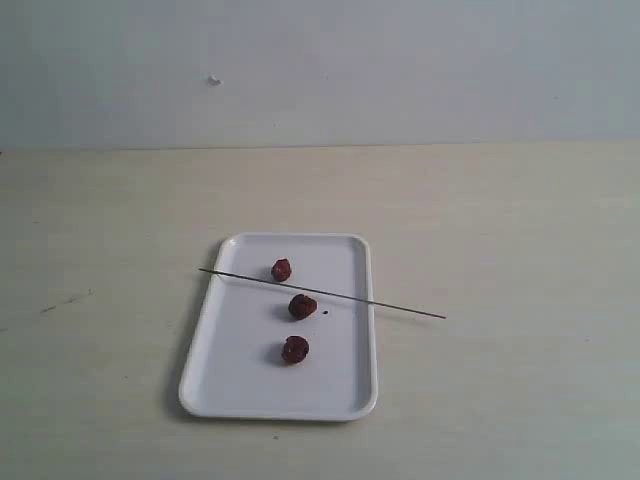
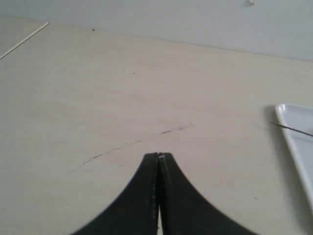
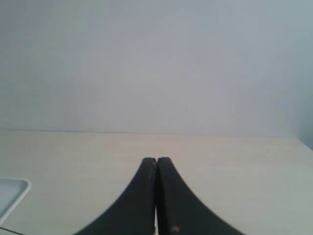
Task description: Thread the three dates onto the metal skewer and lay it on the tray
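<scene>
White plastic marks out the tray (image 1: pixel 230 390), which in the exterior view sits on the pale wooden surface (image 1: pixel 500 220) and serves as the reference for everything else. The three dates (image 1: pixel 302 306) lie loose inside it in a rough line from far rim to near rim, apart from one another. The metal skewer (image 1: pixel 321 293) rests slantwise across both long rims, passing between the farthest date and the middle one, with one end jutting well past the tray's right edge. Bridged on the rims like that, it likely sits lifted off the tray floor, which should make it easier to pinch. A tiny black speck (image 1: pixel 326 311) sits just beside the middle date. No date is threaded yet, so the task looks unstarted. Behind the tray rises a plain grey-white wall (image 1: pixel 400 70), bare but for one small white mark (image 1: pixel 213 81). In the left wrist view the left pincer (image 2: pixel 158 156) is fully closed and holds nothing. It hovers over bare surface with faint scuff lines (image 2: pixel 171 130), well apart from the tray's corner (image 2: pixel 293 115), where the skewer's tip shows. In the right wrist view the right pincer (image 3: pixel 156 160) is likewise pressed closed and empty, and only a corner of the tray (image 3: pixel 12 188) shows, well off to one side.
</scene>
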Robot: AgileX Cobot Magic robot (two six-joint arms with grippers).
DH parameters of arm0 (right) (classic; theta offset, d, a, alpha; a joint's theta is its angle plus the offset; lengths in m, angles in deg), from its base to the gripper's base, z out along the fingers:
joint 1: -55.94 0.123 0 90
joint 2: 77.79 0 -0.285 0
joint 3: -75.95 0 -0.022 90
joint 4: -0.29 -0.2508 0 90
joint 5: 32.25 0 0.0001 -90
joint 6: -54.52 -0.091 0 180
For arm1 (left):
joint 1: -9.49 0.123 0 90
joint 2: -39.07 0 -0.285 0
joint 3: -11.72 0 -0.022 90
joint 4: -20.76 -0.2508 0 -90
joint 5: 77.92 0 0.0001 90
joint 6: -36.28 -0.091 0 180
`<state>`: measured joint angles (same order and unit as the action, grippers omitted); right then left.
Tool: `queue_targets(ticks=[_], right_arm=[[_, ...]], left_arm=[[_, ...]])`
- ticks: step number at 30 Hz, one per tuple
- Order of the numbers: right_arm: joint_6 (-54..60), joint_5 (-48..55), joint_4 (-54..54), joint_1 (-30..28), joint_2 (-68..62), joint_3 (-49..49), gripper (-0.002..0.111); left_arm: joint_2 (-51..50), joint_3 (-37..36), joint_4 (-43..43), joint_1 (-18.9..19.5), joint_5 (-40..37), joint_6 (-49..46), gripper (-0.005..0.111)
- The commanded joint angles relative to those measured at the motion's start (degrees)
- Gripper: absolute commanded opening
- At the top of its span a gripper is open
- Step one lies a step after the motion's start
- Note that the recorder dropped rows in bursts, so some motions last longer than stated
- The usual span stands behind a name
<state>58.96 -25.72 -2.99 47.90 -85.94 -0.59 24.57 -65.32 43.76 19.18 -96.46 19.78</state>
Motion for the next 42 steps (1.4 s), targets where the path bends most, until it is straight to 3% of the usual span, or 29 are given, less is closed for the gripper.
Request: queue_targets(ticks=[1,22,25,30,34,37,40,42], right_arm=[[0.0,-0.3,0.4,0.1,0.4,0.3,0.0],[-0.2,-4.2,0.3,0.1,0.4,0.3,0.0],[-3.2,-18.3,0.3,0.1,0.4,0.3,0.0],[-21.3,-34.4,0.3,0.1,0.4,0.3,0.0],[-28.3,-47.7,0.3,0.1,0.3,1.5,0.0],[-27.3,-41.0,0.4,0.1,-7.5,11.1,0.0],[-25.2,-30.1,1.3,0.1,-27.7,22.6,0.0],[-26.6,-21.4,8.1,0.1,-43.0,30.8,0.0]], left_arm=[[0.2,-0.2,0.0,0.0,0.3,0.4,0.0],[0.2,-0.2,0.0,0.0,0.3,0.4,0.0],[0.2,-0.2,0.0,0.0,0.3,0.4,0.0],[0.2,-0.2,0.0,0.0,0.3,0.4,0.0],[0.2,-0.2,0.0,0.0,0.3,0.4,0.0],[0.2,-0.2,0.0,0.0,0.3,0.4,0.0],[0.2,-0.2,0.0,0.0,0.3,0.4,0.0],[0.2,-0.2,0.0,0.0,0.3,0.4,0.0]])
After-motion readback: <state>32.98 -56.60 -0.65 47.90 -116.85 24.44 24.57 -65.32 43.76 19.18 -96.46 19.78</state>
